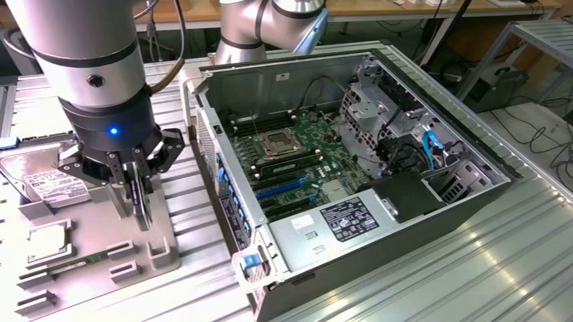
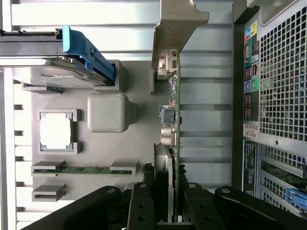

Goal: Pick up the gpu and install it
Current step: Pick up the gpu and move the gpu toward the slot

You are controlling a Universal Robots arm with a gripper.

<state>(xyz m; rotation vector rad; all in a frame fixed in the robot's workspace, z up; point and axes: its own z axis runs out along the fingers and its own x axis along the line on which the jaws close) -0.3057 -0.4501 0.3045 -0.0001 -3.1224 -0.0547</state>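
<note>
The gpu [image 1: 141, 204] is a thin dark card standing on edge over the grey parts fixture [image 1: 170, 258] at the exterior view's left. My gripper [image 1: 133, 180] is shut on its upper part, one finger on each face. The wrist view shows the gpu [image 2: 171, 120] edge-on, with its pale metal bracket [image 2: 178, 21] at the far end and my gripper [image 2: 168, 196] clamped around the near end. Whether the card's lower edge still touches the fixture I cannot tell. The open computer case [image 1: 268, 84] lies to the exterior view's right, its motherboard [image 1: 296, 157] and blue slots [image 1: 282, 191] exposed.
On the fixture sit a silver hard drive [image 1: 49, 184], a processor chip [image 1: 49, 241] and a green memory stick [image 1: 72, 267]. The wrist view shows the fixture's hard drive [image 2: 53, 79], chip [image 2: 55, 132] and memory stick [image 2: 81, 168], plus the case's rear panel [image 2: 280, 72] close beside the card.
</note>
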